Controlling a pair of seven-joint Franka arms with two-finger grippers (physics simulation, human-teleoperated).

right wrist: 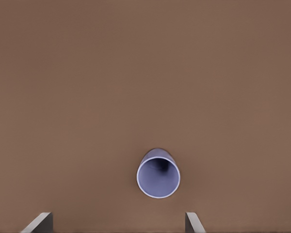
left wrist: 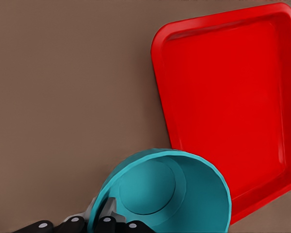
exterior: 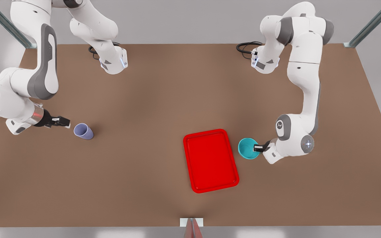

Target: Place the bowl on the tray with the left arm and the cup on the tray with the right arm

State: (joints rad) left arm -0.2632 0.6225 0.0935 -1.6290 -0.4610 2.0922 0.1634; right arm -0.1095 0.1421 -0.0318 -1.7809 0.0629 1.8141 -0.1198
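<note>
Brown table (exterior: 164, 99) carries the red tray (exterior: 210, 160), the teal bowl (exterior: 248, 148) just beside its edge with the left gripper (exterior: 259, 147) clamped on its rim, and the lavender cup (exterior: 83, 131), apart, facing the spread-fingered right gripper (exterior: 65, 122).

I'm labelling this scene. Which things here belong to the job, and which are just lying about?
Job: bowl, pinched at its rim by the left gripper; cup, with the open right gripper beside it; empty tray.
Lying about: nothing; just the table.
</note>
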